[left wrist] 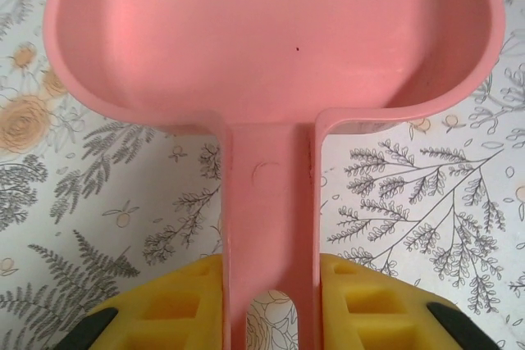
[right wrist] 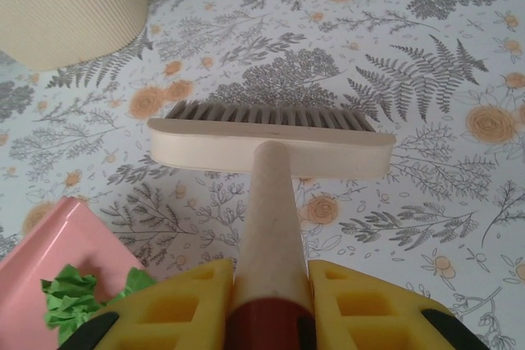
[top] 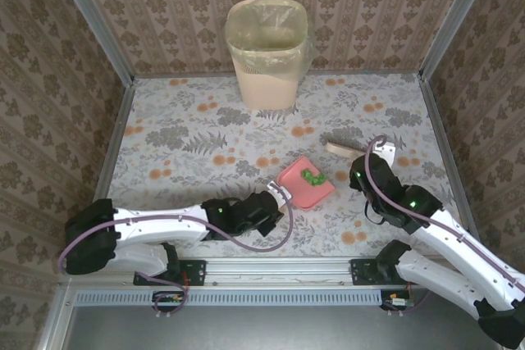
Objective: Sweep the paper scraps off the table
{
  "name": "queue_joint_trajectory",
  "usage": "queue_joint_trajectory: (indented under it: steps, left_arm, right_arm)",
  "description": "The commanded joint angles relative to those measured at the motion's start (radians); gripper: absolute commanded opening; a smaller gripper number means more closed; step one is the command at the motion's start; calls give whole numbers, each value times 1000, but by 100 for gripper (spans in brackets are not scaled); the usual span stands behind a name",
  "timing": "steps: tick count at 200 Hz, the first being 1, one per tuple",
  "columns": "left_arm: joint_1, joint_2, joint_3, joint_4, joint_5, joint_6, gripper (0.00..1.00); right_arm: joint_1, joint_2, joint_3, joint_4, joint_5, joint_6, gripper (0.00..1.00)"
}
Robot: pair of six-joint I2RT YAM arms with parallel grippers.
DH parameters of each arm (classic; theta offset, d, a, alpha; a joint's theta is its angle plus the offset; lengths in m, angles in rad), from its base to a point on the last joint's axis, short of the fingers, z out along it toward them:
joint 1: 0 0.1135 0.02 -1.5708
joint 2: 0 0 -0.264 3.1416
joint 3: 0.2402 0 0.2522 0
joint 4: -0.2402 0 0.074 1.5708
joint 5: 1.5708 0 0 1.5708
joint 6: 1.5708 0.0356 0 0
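Pink plastic is seen right of centre on the flower-printed table (top: pixel 205 137) in the top view: a shallow pink plastic dustpan (top: pixel 305 190), in which a small clump of crumpled green paper scraps (top: pixel 312 176) is gathered. Its handle is clasped by the left gripper (top: pixel 275 196), and a cream hand brush with grey bristles (top: pixel 343 148) is gripped by the right gripper (top: pixel 371 157) just right of the pan. A tall cream ribbed waste bin (top: pixel 267 53) is stood at the far edge. In the left wrist view, the dustpan's handle is pinched between yellow pads (left wrist: pixel 164 309). In the right wrist view, the brush's handle is clamped between yellow fingers (right wrist: pixel 361 305), the brush head is held out over the print, and the green scraps are seen in the pan at lower left.
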Motion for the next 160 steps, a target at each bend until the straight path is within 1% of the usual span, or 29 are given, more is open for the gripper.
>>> queue_joint_trajectory:
  steps: [1,13,35,57,67,88,105,127,144,160]
  left_arm:
    - [-8,-77,-15,42,-38,-39,0]
    - [-8,-120,-20,44,-40,-48,0]
    - [-6,-199,-26,40,-54,-60,0]
    - [1,-240,16,-13,-77,-70,0]
    - [2,-240,50,-51,-93,-73,0]
    - [5,-235,109,-101,-112,-73,0]
    - [11,-223,159,-134,-125,-78,0]
    - [27,-186,251,-198,-145,-81,0]
    - [42,-162,317,-214,-164,-80,0]
    - [70,-125,407,-267,-167,-108,0]
  right_arm:
    - [-4,-30,-19,90,-8,-44,0]
    - [-4,-26,-31,139,10,-49,0]
    - [-4,19,-31,208,91,-26,0]
    - [-4,70,-56,275,149,16,0]
    - [-2,75,-100,342,142,14,0]
    - [-2,63,-240,550,117,-36,0]
    - [-2,48,-314,627,138,-63,0]
    - [-2,43,-336,638,197,-100,0]
    - [-2,35,-346,645,210,-108,0]
    - [-3,17,-363,655,228,-112,0]
